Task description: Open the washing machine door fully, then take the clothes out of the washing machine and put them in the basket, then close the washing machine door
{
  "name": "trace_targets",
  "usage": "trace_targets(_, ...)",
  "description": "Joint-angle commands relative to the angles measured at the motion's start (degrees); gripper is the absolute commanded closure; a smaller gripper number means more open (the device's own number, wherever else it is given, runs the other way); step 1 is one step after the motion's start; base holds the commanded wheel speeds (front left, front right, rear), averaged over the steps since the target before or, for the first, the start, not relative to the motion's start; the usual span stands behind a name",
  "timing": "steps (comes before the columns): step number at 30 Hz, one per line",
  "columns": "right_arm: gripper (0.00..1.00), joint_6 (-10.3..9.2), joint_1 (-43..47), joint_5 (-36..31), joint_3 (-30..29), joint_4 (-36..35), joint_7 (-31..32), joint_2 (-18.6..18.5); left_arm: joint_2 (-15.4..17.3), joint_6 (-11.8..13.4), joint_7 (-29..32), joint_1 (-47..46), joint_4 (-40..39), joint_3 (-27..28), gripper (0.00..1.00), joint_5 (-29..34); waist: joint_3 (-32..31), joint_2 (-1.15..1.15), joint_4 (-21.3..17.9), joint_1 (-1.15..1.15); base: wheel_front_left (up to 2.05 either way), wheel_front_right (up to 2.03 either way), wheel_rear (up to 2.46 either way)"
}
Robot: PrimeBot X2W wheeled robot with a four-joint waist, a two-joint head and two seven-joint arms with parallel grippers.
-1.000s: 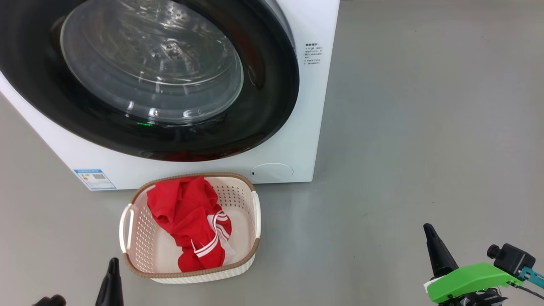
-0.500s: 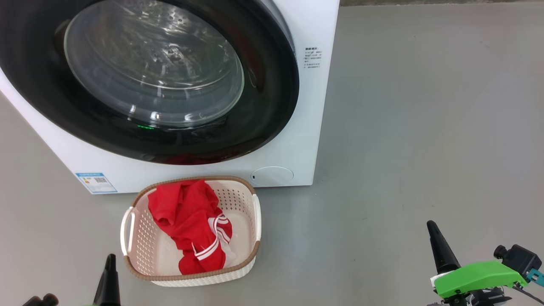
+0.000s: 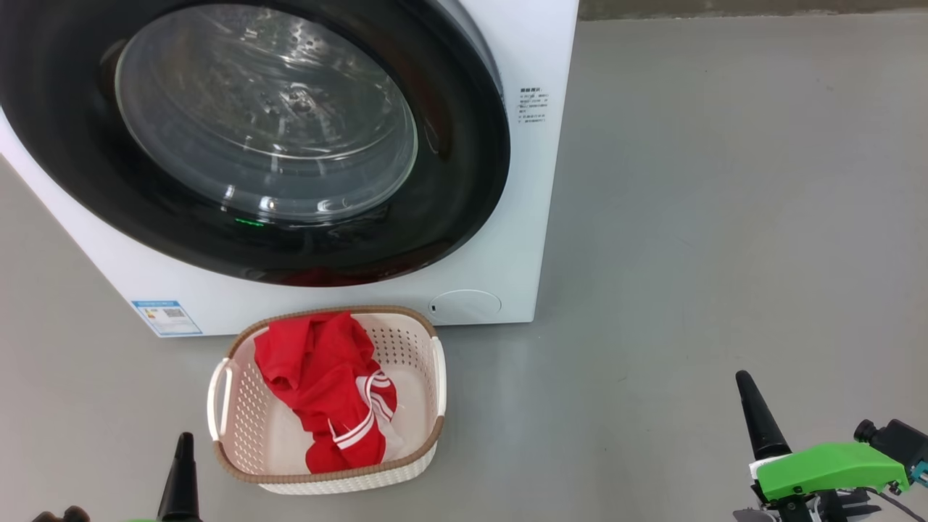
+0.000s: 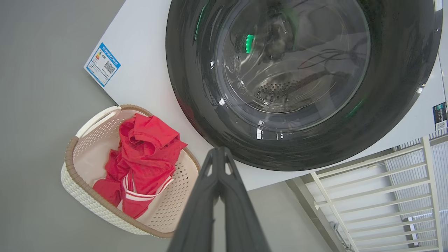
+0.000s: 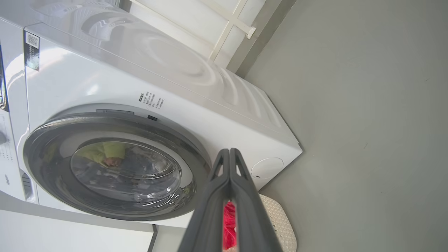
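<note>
The washing machine (image 3: 533,217) fills the upper left of the head view. The washing machine door (image 3: 464,181) lies closed against its front, black ring around the glass bowl. On the floor just before it stands the basket (image 3: 326,476) with the red clothes (image 3: 319,377) heaped inside. My left gripper (image 3: 185,437) is shut and empty, low beside the basket's left end. My right gripper (image 3: 743,377) is shut and empty, far to the basket's right. In the left wrist view the shut left gripper (image 4: 218,150) points between the clothes (image 4: 143,154) and the door (image 4: 392,105).
Bare grey floor (image 3: 725,217) stretches to the right of the machine. A white barred frame (image 4: 367,196) stands beyond the machine's far side in the left wrist view. A blue label (image 3: 167,317) and a round white cap (image 3: 465,304) sit low on the machine's front.
The whole head picture has slid slightly downward, so the camera has moved. Both grippers stay shut and low. Door, basket and clothes stand as before.
</note>
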Motion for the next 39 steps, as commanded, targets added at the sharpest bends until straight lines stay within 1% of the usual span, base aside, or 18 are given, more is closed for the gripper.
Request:
trace_targets(1, 1.00, -0.05, -0.06, 1.74, 0.45, -1.94, 0.42, 0.01, 0.86, -0.12, 0.62, -2.44, -1.63, 1.49, 1.00, -1.74, -0.10, 0.00, 0.01, 0.00, 0.00, 0.00, 0.00)
trace_targets(39, 1.00, -0.08, 0.47, 21.97, -3.15, -5.84, 6.90, 1.83, 0.63, -0.17, 6.95, -3.99, -2.73, 3.76, 1.00, -24.72, -2.30, 0.00, 0.10, 0.00, 0.00, 0.00, 0.00)
